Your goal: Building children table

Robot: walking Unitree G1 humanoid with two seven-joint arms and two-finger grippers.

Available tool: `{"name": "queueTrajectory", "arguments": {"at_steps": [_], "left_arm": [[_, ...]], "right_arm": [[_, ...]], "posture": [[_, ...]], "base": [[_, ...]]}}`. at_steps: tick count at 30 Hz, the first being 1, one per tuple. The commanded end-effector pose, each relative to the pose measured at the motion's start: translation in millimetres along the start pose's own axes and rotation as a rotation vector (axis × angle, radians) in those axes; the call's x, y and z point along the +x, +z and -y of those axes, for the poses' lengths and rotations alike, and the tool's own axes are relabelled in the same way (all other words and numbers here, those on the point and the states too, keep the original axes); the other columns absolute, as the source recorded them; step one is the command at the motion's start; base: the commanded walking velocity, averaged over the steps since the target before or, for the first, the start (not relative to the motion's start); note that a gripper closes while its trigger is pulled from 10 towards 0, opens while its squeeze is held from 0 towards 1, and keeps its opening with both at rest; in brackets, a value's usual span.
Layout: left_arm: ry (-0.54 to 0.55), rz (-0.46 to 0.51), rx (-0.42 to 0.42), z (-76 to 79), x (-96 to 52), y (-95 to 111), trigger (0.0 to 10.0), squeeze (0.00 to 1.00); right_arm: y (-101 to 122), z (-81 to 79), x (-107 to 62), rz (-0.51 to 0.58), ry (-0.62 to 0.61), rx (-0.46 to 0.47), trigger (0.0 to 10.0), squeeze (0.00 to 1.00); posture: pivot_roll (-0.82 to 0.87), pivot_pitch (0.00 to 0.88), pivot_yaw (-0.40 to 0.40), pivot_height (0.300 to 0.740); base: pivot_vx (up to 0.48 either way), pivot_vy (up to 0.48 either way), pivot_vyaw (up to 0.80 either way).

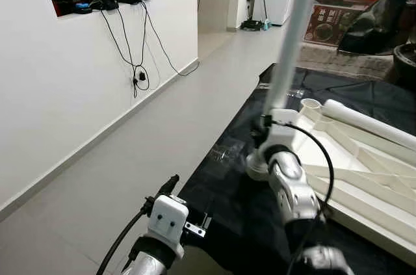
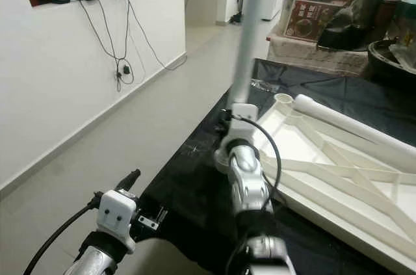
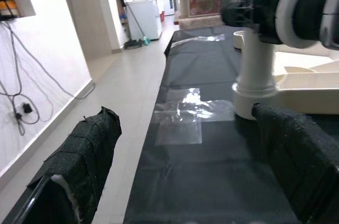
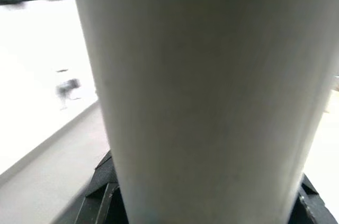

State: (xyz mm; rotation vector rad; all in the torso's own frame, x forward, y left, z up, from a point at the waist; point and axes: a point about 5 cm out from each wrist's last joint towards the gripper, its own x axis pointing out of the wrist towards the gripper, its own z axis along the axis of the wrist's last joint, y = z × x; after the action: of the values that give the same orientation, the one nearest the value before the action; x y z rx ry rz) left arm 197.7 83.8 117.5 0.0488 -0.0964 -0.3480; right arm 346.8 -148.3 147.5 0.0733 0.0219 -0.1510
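Table leg, stiff light plastic tube, upright in right hand, pinched near base. Left hand spread, idle beside tabletop; grip low for control.

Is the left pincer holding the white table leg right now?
No, the left pincer is open over the black sheet, while the white cylindrical table leg stands by the right pincer.

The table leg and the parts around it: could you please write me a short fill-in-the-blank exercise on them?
1. The right end effector holds the white table leg nearly ____.
2. The upturned tabletop lies on a ____ sheet.
3. A second leg lies ____ on the tabletop.
4. The left end effector is ____.

Missing words: upright; black; flat; open
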Motion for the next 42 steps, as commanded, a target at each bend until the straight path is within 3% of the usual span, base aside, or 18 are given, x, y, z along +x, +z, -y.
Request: {"name": "queueTrajectory", "arguments": {"at_steps": [1,5,6,7,8,12,13,21,24,26,28,30,31,34,38,39,41,42], "left_arm": [[-0.005,-0.021,0.001,0.3,-0.5,-4,10.0,0.00],[-0.004,-0.021,0.001,0.3,-0.1,-3,10.0,0.00],[-0.004,-0.020,0.000,0.4,0.1,-3,10.0,0.00],[-0.004,-0.020,0.000,0.7,0.5,-3,10.0,0.00],[-0.004,-0.020,-0.001,0.8,0.7,-3,10.0,0.00],[-0.003,-0.020,-0.002,0.9,0.7,-3,10.0,0.00],[-0.003,-0.020,-0.003,0.9,0.6,-3,10.0,0.00],[-0.003,-0.021,-0.003,0.9,0.5,-3,10.0,0.00],[-0.002,-0.020,-0.003,0.9,1.0,-3,10.0,0.00],[-0.002,-0.020,-0.003,0.9,1.0,-3,10.0,0.00],[-0.002,-0.021,-0.003,0.6,1.2,-3,10.0,0.00],[-0.002,-0.021,-0.003,0.6,1.2,-3,10.0,0.00],[-0.002,-0.020,-0.002,0.5,1.2,-4,10.0,0.00],[-0.001,-0.021,-0.002,0.5,1.3,-4,10.0,0.00],[0.000,-0.021,-0.002,0.6,1.2,-4,10.0,0.00],[0.000,-0.021,-0.002,0.9,1.0,-4,10.0,0.00],[0.000,-0.021,-0.002,0.9,1.0,-4,10.0,0.00],[0.000,-0.022,-0.002,1.1,0.9,-4,10.0,0.00]], "right_arm": [[-24,15.4,-6.8,-0.127,-0.119,0.032,0.0,0.00],[-25,9.5,-6.6,-0.133,-0.096,0.042,0.0,0.00],[-24,3.4,-4.9,-0.123,-0.059,0.042,10.0,0.00],[-21,-3.9,-2.3,-0.102,-0.017,0.059,10.0,0.00],[-14,-11.1,0.7,-0.059,0.036,0.081,10.0,1.00],[-1,-21.8,4.4,0.017,0.090,0.116,10.0,1.00],[9,-30.8,6.2,0.049,0.197,0.169,10.0,0.00],[20,-48.3,8.6,0.050,0.593,0.227,10.0,0.00],[23,-50.0,7.4,-0.029,0.910,0.194,10.0,0.00],[23,-50.0,7.4,-0.029,0.910,0.194,10.0,0.00],[22,-48.1,-5.4,-0.133,1.261,0.153,10.0,0.00],[22,-48.1,-5.4,-0.133,1.261,0.153,10.0,0.00],[19,-46.5,-12.4,-0.182,1.406,0.126,10.0,0.00],[13,-46.8,-18.3,-0.253,1.569,0.105,10.0,0.00],[10,-50.3,-18.1,-0.275,1.619,0.103,10.0,0.00],[10,-52.8,-18.4,-0.270,1.639,0.103,6.0,0.00],[10,-52.8,-18.4,-0.270,1.639,0.103,6.0,0.00],[10,-55.0,-18.4,-0.259,1.644,0.111,0.0,0.00]], "posture": [[0.08,0.000,-0.020,0.740],[0.08,0.000,-0.021,0.740],[0.08,0.000,-0.021,0.740],[0.08,0.000,-0.023,0.740],[0.08,0.000,-0.023,0.740],[0.08,0.000,-0.023,0.740],[0.08,0.000,-0.023,0.740],[0.08,0.000,-0.023,0.740],[0.08,0.000,-0.025,0.740],[0.08,0.000,-0.025,0.740],[0.08,0.000,-0.028,0.740],[0.08,0.000,-0.028,0.740],[0.08,0.000,-0.028,0.740],[0.09,0.000,-0.031,0.740],[0.10,0.000,-0.033,0.740],[0.10,0.000,-0.031,0.740],[0.10,0.000,-0.031,0.740],[0.10,0.000,-0.033,0.740]], "base": [[0.000,0.000,0.00],[0.000,0.000,0.00],[0.000,0.000,0.00],[0.000,0.000,0.00],[0.000,0.000,0.00],[0.000,0.000,0.00],[0.000,0.000,0.00],[0.000,0.000,0.00],[0.000,0.000,0.00],[0.000,0.000,0.00],[0.000,0.000,0.00],[0.000,0.000,0.00],[0.000,0.000,0.00],[0.000,0.000,0.00],[0.000,0.000,0.00],[0.000,0.000,0.00],[0.000,0.000,0.00],[0.000,0.000,0.00]]}}
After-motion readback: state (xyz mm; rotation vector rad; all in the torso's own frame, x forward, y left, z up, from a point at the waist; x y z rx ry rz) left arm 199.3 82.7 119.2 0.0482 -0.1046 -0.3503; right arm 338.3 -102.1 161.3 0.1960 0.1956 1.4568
